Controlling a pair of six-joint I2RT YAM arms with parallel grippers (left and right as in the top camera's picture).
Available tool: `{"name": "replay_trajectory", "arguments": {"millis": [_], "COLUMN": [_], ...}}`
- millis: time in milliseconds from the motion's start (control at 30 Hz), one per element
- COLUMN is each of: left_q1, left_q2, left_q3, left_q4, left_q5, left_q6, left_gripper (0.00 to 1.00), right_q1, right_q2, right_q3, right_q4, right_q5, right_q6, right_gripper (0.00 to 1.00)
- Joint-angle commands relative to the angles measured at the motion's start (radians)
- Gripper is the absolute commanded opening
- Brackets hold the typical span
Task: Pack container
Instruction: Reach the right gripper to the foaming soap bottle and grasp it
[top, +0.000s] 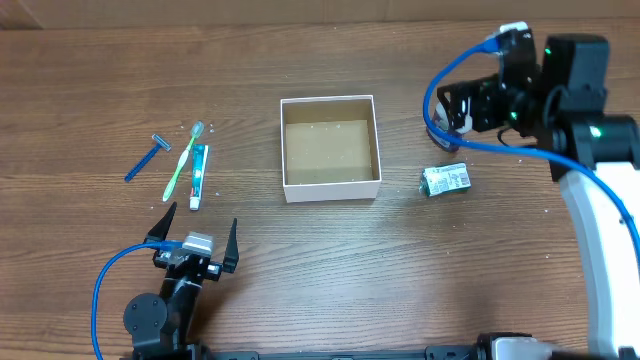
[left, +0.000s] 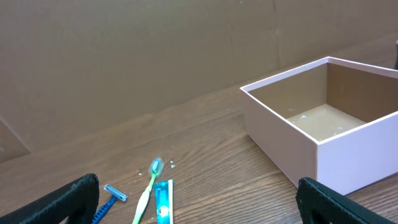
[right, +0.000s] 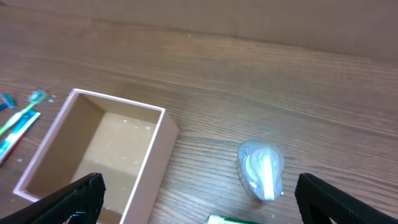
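Note:
The container (top: 333, 190) is a square white box with a brown floor at the table's middle; nothing lies in it. It also shows in the left wrist view (left: 280, 137) and the right wrist view (right: 149, 162). A green toothbrush (top: 183, 160), a blue toothpaste tube (top: 198, 175) and a blue razor (top: 147, 158) lie left of it. A green packet (top: 446, 180) lies right of it. A bottle with a clear-and-white top lies below my right gripper (right: 199, 199), which is open and empty. My left gripper (top: 201, 222) is open and empty, just in front of the toothpaste (left: 163, 202).
A brown cardboard wall runs along the table's far edge (left: 155, 56). The right arm's blue cable (top: 470, 140) loops above the bottle. Bare wood lies in front of the container.

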Motion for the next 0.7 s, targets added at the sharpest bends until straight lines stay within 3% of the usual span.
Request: {"name": "replay_trajectory", "arguments": {"millis": [0,200,367,500,667], "left_q1": [0.006,0.006,0.006,0.006,0.006], "left_q2": [-0.008,-0.008,-0.008,-0.008,-0.008], "left_q3": [-0.003,-0.003,-0.003,-0.003,-0.003], "left_q4": [-0.001,-0.001,-0.002,-0.001,-0.002], "left_q5": [0.000,0.000,0.000,0.000,0.000], "left_q6": [-0.014,-0.014,-0.014,-0.014,-0.014], "left_gripper": [1.00,1.00,1.00,1.00,1.00], "right_q1": [-0.021,-0.040,-0.040,-0.040,-0.040], "right_q2": [0.066,0.177,0.313,0.352,0.352], "right_q3": [0.033,0.033,0.032,0.027,0.000], "right_q4": [0.077,0.168,0.138,0.097,0.103], "right_q5": [0.006,0.164,0.129,0.127,0.126], "right_q6": [-0.015,-0.018,-0.015,0.012,0.030], "right_gripper": [1.00,0.95,0.93,0.83,0.63]}}
